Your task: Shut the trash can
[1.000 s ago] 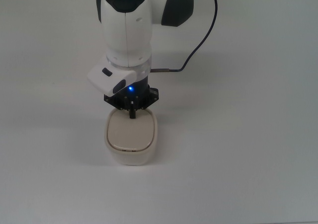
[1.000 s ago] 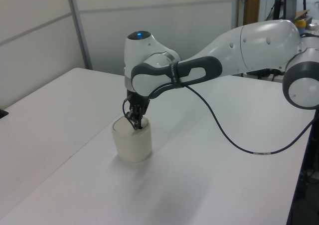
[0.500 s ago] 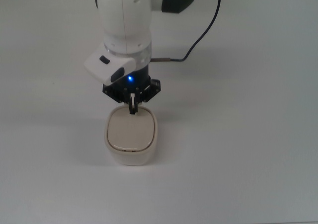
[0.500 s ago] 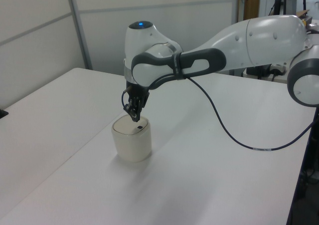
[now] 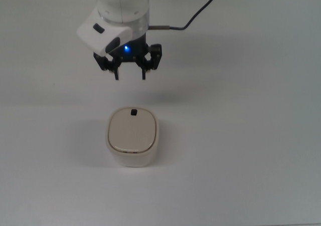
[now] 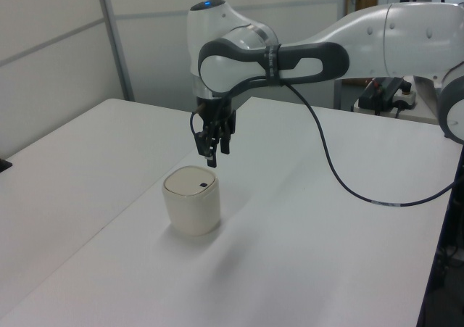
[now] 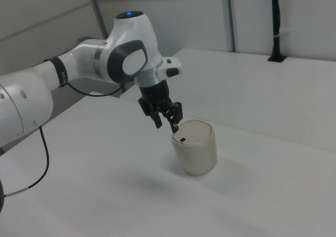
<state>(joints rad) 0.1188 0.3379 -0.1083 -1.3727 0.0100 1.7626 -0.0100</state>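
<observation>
A plain white table (image 5: 241, 151) fills the room's foreground, grey partition panels (image 6: 65, 59) behind it, and near its middle we find the bin (image 5: 132, 143) standing upright with its lid (image 5: 132, 131) lying flat and flush in the rim. The small black knob (image 5: 133, 112) sits at the lid's far edge in the top view, uncovered. A second ago we saw the gripper (image 5: 130, 74) down on that knob with its fingers pressed together; half a second ago it was just lifting off. Now it hangs in the air well clear of the bin, toward the top view's upper edge, and its fingers are spread apart and hold nothing. In the left view the gripper (image 6: 215, 147) hovers above and behind the bin (image 6: 191, 200); in the right view it (image 7: 167, 120) is near the bin's (image 7: 195, 146) upper rim on the right view's left, but apart from it. The black cable (image 6: 341, 175) trails loosely from the arm (image 6: 304, 48) and touches nothing on the table. We judge the lid shut and the job done, with the arm backing off; nothing else seems left to do.
</observation>
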